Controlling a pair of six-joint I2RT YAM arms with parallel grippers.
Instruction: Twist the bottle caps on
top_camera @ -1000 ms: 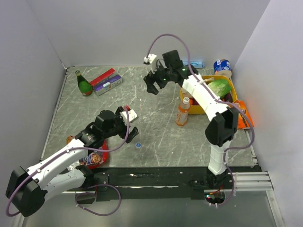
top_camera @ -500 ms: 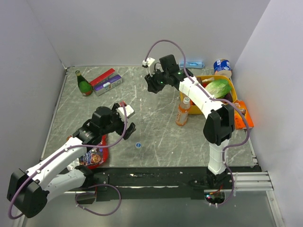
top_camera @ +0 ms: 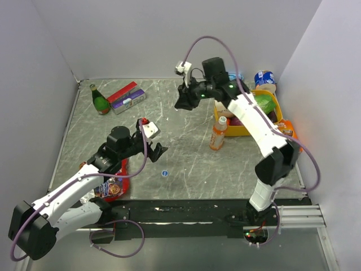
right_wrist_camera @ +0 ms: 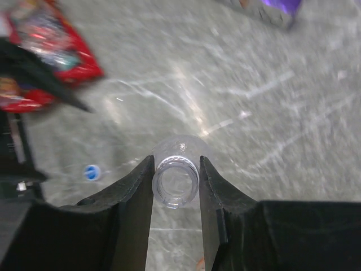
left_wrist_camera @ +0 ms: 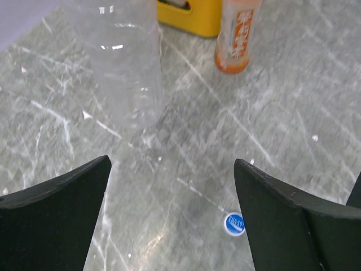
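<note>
The capping is looking barely begun. The right pincer [right_wrist_camera: 176,169] is pinching the neck of a clear empty bottle [left_wrist_camera: 127,62] from above, and the bottle's mouth is gaping open with no cap on it. The blue cap [left_wrist_camera: 233,223] is lying flat on the table [left_wrist_camera: 293,113], touched by neither arm. The left pincer [left_wrist_camera: 172,164] is hovering spread wide with nothing between its fingers. The blue cap is sitting below it, nearer the finger on the right of the wrist view and apart from both. The clear bottle is standing farther out beyond the left pincer; whether its base is resting on the table or hanging just over it, I cannot tell. The orange drink bottle [left_wrist_camera: 237,34] is standing upright well beyond the left pincer and beside the right one, held by neither. A whitish cap [top_camera: 222,119] is seemingly sitting on its neck, though whether it is screwed tight is not showing. By my reading, the blue cap is waiting to be picked up and turned onto the open neck.
</note>
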